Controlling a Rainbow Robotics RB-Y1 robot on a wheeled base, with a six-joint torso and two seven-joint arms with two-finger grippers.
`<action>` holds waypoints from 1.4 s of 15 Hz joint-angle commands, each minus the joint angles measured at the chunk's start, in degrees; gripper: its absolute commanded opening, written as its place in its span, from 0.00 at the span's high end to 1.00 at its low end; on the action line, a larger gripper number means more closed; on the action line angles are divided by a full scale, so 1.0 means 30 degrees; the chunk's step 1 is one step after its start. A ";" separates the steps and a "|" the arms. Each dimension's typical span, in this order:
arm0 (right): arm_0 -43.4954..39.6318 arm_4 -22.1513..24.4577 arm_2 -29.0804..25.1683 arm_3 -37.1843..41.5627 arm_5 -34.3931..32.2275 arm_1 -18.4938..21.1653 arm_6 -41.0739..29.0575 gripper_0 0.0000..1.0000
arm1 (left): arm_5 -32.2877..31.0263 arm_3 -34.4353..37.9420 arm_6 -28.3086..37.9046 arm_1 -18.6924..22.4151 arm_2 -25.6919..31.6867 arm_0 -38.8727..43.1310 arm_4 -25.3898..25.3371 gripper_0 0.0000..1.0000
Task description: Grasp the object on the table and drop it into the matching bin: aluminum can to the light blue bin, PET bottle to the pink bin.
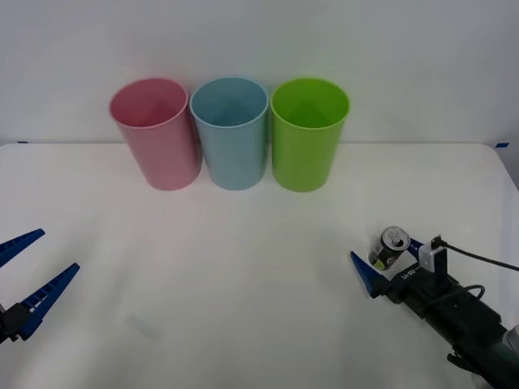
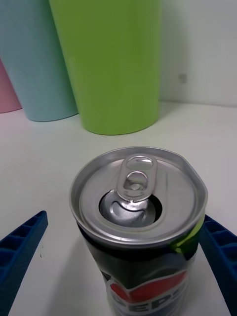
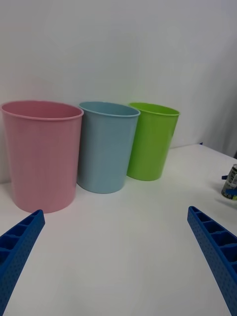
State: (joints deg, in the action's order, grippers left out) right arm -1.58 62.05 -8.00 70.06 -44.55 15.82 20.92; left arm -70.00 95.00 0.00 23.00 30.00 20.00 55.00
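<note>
The aluminum can, dark with a silver top and pull tab, stands upright on the white table at the right. My right gripper is open around it, one blue finger on each side. In the right wrist view the can stands between the fingers; one finger is clear of it and the other is right against its side. The light blue bin stands at the back between the pink bin and a lime green bin. My left gripper waits open at the left edge.
The three bins stand in a tight row near the table's far edge, against a white wall. From the left wrist the pink bin, light blue bin, green bin and the far-off can all show.
</note>
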 commanded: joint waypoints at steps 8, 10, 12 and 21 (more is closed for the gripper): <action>-0.0030 -0.0293 0.0000 0.0027 -0.0267 0.0000 0.0468 1.00 | 0.0000 0.0001 0.0000 0.0000 0.0000 0.0000 0.0000 0.00; -0.0030 -0.0381 0.0000 0.0027 -0.0442 0.0000 0.0526 1.00 | 0.0000 0.0001 0.0000 0.0000 0.0000 0.0000 0.0000 0.00; -0.0030 -0.0498 0.0000 -0.0003 -0.0589 0.0000 0.0497 1.00 | 0.0000 0.0001 0.0000 0.0000 0.0000 0.0000 0.0000 0.00; -0.0235 -0.0733 0.0381 0.2517 -0.0911 0.0000 -0.0236 1.00 | 0.0000 0.0001 0.0000 0.0000 0.0000 0.0000 0.0000 0.00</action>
State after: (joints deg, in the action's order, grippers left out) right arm -2.25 59.86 -6.99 76.81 -47.26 15.82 20.49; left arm -70.00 95.00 0.00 23.00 30.00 20.00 55.00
